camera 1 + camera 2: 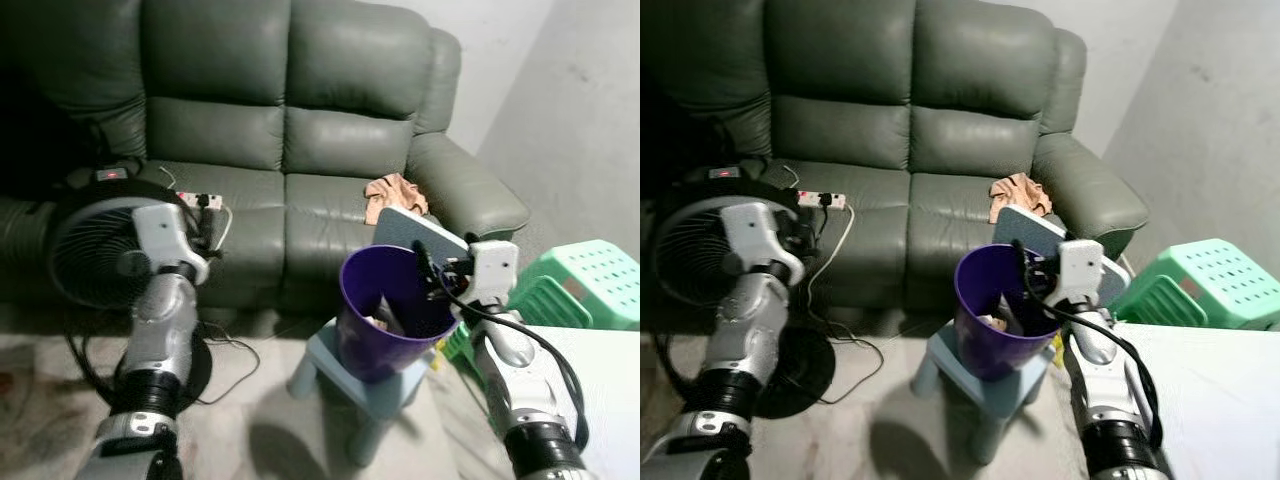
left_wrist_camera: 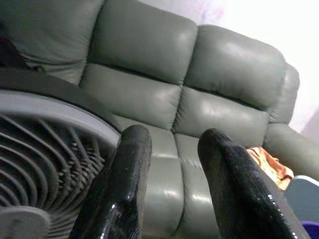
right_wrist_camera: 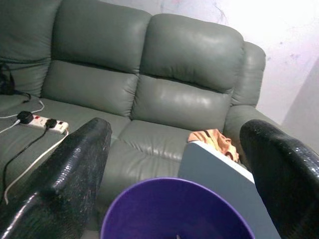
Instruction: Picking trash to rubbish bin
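A purple rubbish bin (image 1: 375,310) stands on a small light-blue stool (image 1: 335,375) in front of a green leather sofa (image 1: 290,130). Some trash (image 1: 995,320) lies at its bottom. My right gripper (image 1: 428,272) hovers at the bin's right rim, fingers spread wide and open with nothing between them; its wrist view looks level over the bin's rim (image 3: 174,186) to the sofa. A flat grey-blue panel (image 1: 415,235) leans behind the bin. A crumpled peach-coloured rag (image 1: 395,190) lies on the sofa seat. My left gripper (image 1: 205,232) is raised beside a fan, its fingers (image 2: 132,164) a little apart and holding nothing.
A black and grey floor fan (image 1: 90,250) stands at the left, cables trailing on the floor. A white power strip (image 1: 200,200) lies on the sofa seat. Green plastic stools (image 1: 580,285) sit at the right, with a white tabletop (image 1: 600,390) in front of them.
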Controlling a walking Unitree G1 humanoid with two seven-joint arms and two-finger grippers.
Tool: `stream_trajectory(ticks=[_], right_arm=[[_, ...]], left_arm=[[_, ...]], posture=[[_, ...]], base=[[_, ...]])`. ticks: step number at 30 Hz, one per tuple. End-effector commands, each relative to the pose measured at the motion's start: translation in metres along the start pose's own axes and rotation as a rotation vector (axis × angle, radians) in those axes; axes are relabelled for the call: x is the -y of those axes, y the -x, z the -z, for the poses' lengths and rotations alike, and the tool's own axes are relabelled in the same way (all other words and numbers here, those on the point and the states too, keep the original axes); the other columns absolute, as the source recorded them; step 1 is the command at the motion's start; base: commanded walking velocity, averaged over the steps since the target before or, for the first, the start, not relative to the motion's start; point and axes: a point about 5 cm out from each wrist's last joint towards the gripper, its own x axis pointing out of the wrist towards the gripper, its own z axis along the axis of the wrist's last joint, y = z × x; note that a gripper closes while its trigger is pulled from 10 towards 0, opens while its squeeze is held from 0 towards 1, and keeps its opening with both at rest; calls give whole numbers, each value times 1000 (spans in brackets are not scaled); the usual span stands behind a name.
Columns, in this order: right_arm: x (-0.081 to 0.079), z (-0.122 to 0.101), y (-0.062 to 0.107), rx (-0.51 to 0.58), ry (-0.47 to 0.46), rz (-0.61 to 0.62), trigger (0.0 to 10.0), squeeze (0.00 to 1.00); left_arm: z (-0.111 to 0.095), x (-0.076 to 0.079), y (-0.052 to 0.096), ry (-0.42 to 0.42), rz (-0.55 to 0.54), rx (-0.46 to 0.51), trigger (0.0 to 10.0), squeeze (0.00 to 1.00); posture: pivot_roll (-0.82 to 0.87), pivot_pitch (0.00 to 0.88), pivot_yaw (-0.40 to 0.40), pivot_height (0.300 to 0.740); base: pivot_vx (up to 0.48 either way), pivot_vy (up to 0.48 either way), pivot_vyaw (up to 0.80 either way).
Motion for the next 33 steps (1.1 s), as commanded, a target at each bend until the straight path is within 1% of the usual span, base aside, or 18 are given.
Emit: stream_trajectory(ticks=[1, 14, 27, 28, 30, 33], right_arm=[[11, -2, 3, -3, 18, 25, 10000, 0], [13, -1, 4, -19, 19, 28, 10000, 0], [13, -1, 2, -29, 22, 27, 10000, 0], [14, -1, 1, -29, 23, 29, 10000, 0], [14, -2, 1, -29, 23, 29, 10000, 0], [13, -1, 0, -32, 22, 32, 10000, 0]], left_arm=[[5, 13, 1, 15, 27, -17, 10000, 0], [4, 14, 1, 24, 23, -6, 10000, 0], [3, 14, 0, 22, 16, -6, 10000, 0], [4, 14, -1, 39, 13, -11, 10000, 0], [3, 14, -1, 38, 13, -11, 10000, 0], [4, 14, -2, 64, 0, -23, 10000, 0]], posture=[[61, 0, -133, 740], [57, 0, -137, 740], [57, 0, -137, 740], [58, 0, -139, 740], [58, 0, -140, 740], [61, 0, -141, 740]], base=[[0, 0, 0], [0, 0, 0], [0, 0, -758], [0, 0, -775], [0, 0, -775], [0, 0, -775]])
